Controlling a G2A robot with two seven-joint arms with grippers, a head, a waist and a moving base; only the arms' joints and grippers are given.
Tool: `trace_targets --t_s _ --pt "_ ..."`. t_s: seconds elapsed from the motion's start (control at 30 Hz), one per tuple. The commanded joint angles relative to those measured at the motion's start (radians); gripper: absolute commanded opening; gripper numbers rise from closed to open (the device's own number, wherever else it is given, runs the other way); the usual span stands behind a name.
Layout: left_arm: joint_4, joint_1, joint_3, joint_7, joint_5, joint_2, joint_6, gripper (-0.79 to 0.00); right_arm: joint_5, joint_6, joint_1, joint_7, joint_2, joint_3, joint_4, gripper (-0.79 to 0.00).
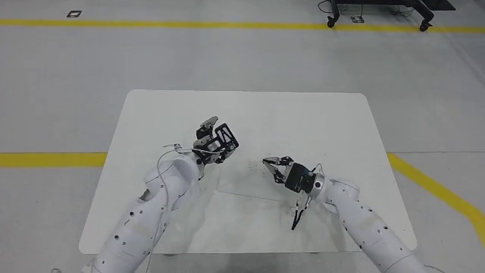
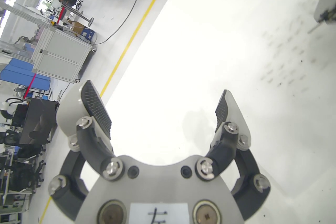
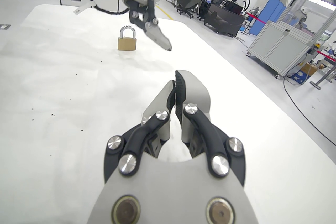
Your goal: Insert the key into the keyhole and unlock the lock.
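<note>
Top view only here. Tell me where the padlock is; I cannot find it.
Observer: The right wrist view shows the brass padlock standing upright on the table, just beyond the left gripper.
Operator: Now report the right gripper's state.
Observer: Its own wrist view shows the right gripper shut, pads pressed together with nothing showing between them.
</note>
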Motion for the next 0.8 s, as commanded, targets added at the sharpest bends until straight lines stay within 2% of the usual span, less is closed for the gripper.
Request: trace_targets --t_s 0.0,0.13,0.2,0.3,0.43,0.53,0.77 --pt "0.001 -0.001 0.002 -0.002 0.003 0.0 -0.002 0.0 0.001 0.0 0.001 -0.002 0.0 0.0 0.002 -0.785" --pt "0.001 -0.001 0.002 -0.002 0.003 0.0 -0.002 0.0 0.001 0.0 0.001 -0.002 0.0 0.0 0.002 -0.785" --pt "-0.028 0.023 -0.02 0.062 -0.014 0.001 0.051 0.0 0.03 0.005 -0.004 -0.004 -0.002 0.001 -0.007 -0.785" --pt "-0.037 0.091 -0.109 0.257 -0.209 0.008 0.059 0.0 0.205 -0.038 -0.015 -0.047 -0.013 0.008 -0.025 -0.785" --pt "0.009 0.158 -0.238 0.487 -0.51 0.02 -0.097 0.0 0.415 -0.137 -0.014 -0.044 -0.026 0.007 -0.028 -0.785" --pt "0.061 0.171 -0.293 0.548 -0.646 0.03 -0.267 0.0 0.519 -0.197 -0.024 -0.031 -0.026 0.025 -0.032 -0.785" --pt "0.061 0.171 -0.293 0.548 -0.646 0.03 -0.267 0.0 0.519 -0.197 -0.024 -0.031 -0.026 0.025 -0.032 -0.785"
